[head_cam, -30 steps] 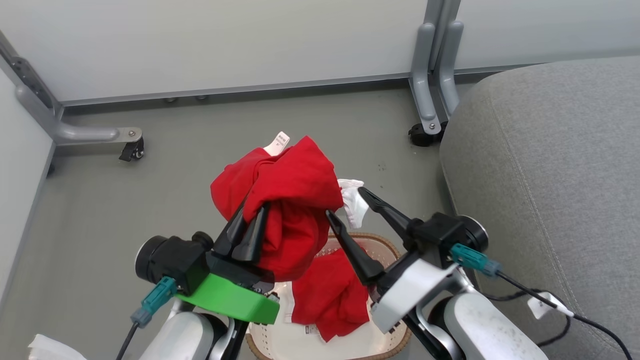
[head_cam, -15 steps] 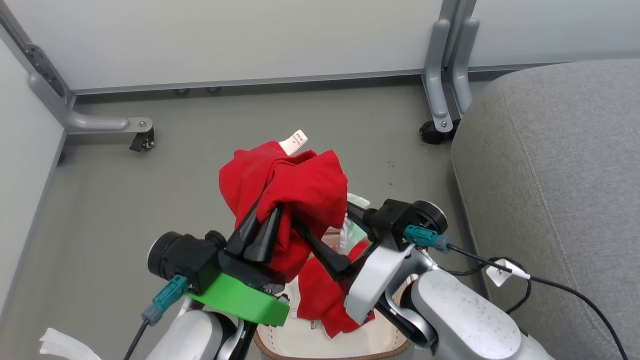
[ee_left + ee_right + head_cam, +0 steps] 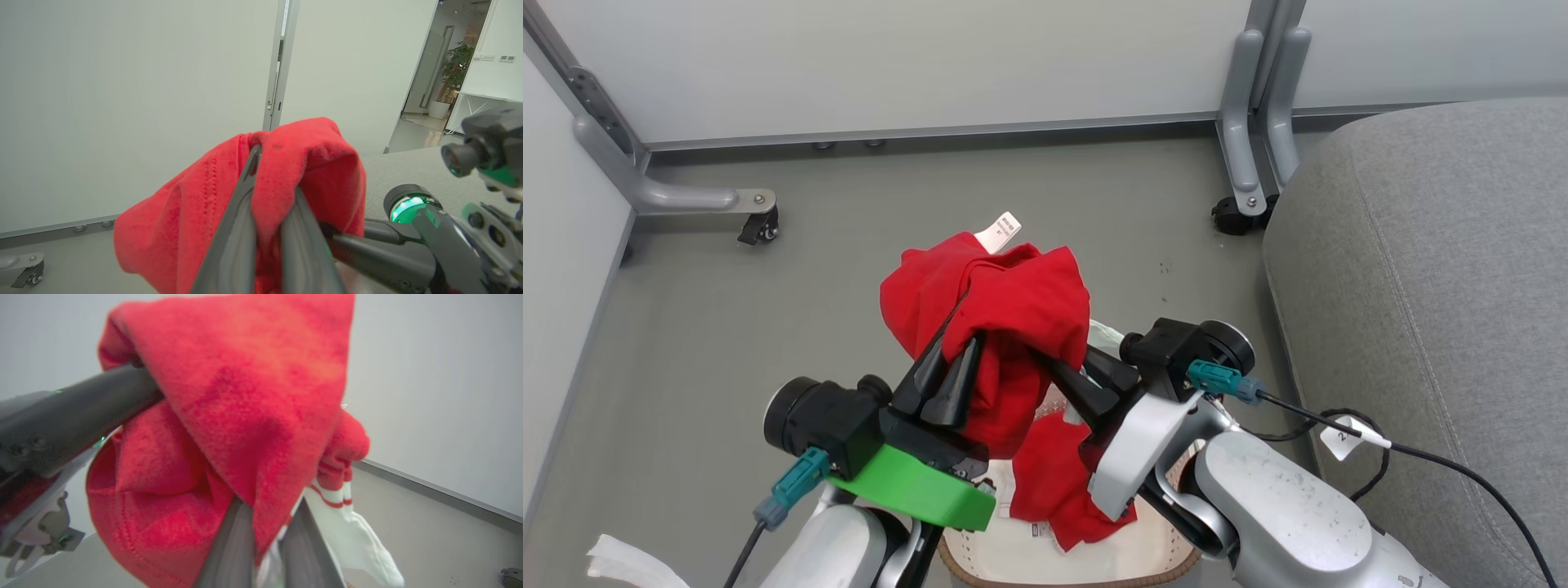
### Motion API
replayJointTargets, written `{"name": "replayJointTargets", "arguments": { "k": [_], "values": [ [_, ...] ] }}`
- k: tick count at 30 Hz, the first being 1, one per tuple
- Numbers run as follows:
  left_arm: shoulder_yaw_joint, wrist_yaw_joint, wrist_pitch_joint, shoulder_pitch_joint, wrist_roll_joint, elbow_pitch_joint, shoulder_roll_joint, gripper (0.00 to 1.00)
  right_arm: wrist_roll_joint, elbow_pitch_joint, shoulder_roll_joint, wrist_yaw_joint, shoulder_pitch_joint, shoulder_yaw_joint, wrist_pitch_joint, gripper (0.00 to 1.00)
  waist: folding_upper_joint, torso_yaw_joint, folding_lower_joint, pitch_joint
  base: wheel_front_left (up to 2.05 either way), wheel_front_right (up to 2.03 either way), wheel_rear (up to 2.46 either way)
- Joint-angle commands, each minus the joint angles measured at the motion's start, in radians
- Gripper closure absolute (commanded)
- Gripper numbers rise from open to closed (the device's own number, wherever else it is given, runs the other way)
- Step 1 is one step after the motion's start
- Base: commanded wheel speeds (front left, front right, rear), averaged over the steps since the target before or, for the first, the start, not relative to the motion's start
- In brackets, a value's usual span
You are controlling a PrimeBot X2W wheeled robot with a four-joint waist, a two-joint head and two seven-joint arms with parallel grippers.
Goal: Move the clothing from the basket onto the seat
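Observation:
The red clothing [image 3: 1013, 302] hangs bunched above the basket [image 3: 1005, 563], a white tag at its top. My left gripper [image 3: 956, 335] is shut on the bundle's left side, and the left wrist view shows fabric [image 3: 318, 163] pinched between its fingers [image 3: 241, 228]. On the right side my right gripper [image 3: 1072, 359] is shut on the bundle. In the right wrist view red cloth [image 3: 245, 396] runs down between its fingers [image 3: 229, 547], and a white striped panel [image 3: 347, 531] dangles. A separate red cloth lies in the basket. To the right lies the grey seat [image 3: 1421, 245].
White partition walls stand behind, on grey legs with castors [image 3: 760, 224] [image 3: 1233, 214]. Grey floor lies between the walls and the basket. A white scrap [image 3: 621, 563] lies at the lower left. A black cable with a white tag [image 3: 1347, 437] runs beside the seat.
My right gripper has swung left into the bundle and closed on its right side. The left gripper has kept its hold. The head camera has shifted slightly.

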Motion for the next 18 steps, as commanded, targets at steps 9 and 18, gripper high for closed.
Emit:
{"name": "replayJointTargets", "arguments": {
  "k": [9,18],
  "values": [
    [-0.008,0.002,-0.001,-0.024,0.009,-0.003,0.011,1.00,0.034,0.008,0.000,0.000,-0.022,-0.002,-0.024,1.00,-0.0001,0.000,0.0000,-0.001,0.00,0.00,0.00],
    [0.046,0.047,-0.015,-0.007,0.055,-0.073,0.017,0.00,0.050,0.016,0.016,0.000,-0.061,-0.060,-0.054,1.00,-0.0001,0.008,0.0000,0.000,0.00,0.00,0.00]
  ]
}}
